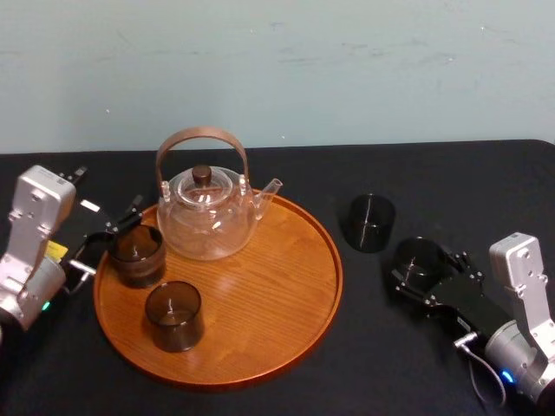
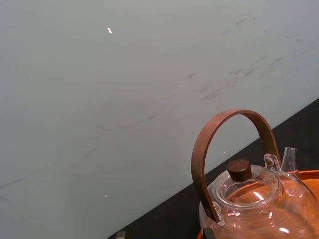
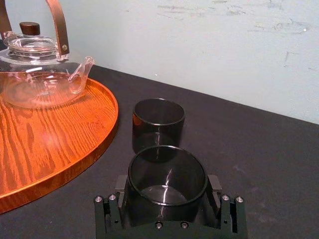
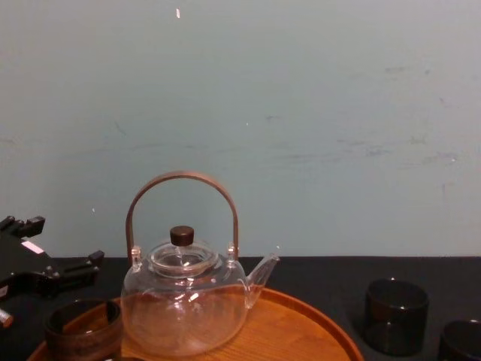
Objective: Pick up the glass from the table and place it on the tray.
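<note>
Black cloth covers the table [image 1: 260,165], and a pale blue-green wall [image 1: 277,69], scuffed in places, rises directly behind it.

Head view: the tray [image 1: 286,286] lies left of centre. It carries a clear teapot [image 1: 208,212], a rear tumbler [image 1: 136,254] beside the teapot and a front tumbler [image 1: 173,315] nearer the robot. The left gripper [image 1: 111,243] sits at the tray's left rim, right by the rear tumbler. It is spread open. On bare cloth to the right of the tray, the glass [image 1: 418,253] is between the open fingers of the right gripper [image 1: 422,264]. A spare glass [image 1: 371,223] stands free between the tray and the glass.

Left wrist view: scratched wall meets the dark table edge [image 2: 304,134], with the teapot's arched brown handle [image 2: 199,164] and a sliver of tray [image 2: 306,174] below.

Right wrist view: the glass [image 3: 167,174] stands upright inside the right gripper [image 3: 167,186], with the finger pads [image 3: 121,183] open on either side of it. The spare glass [image 3: 158,124] stands just beyond it. The tray [image 3: 45,139] lies nearby, apart from both.

Chest view: the glass [image 4: 460,340] shows low at the right edge, with the spare glass [image 4: 396,316] beside it. The left gripper [image 4: 52,274] hangs just above the rear tumbler [image 4: 83,327].
</note>
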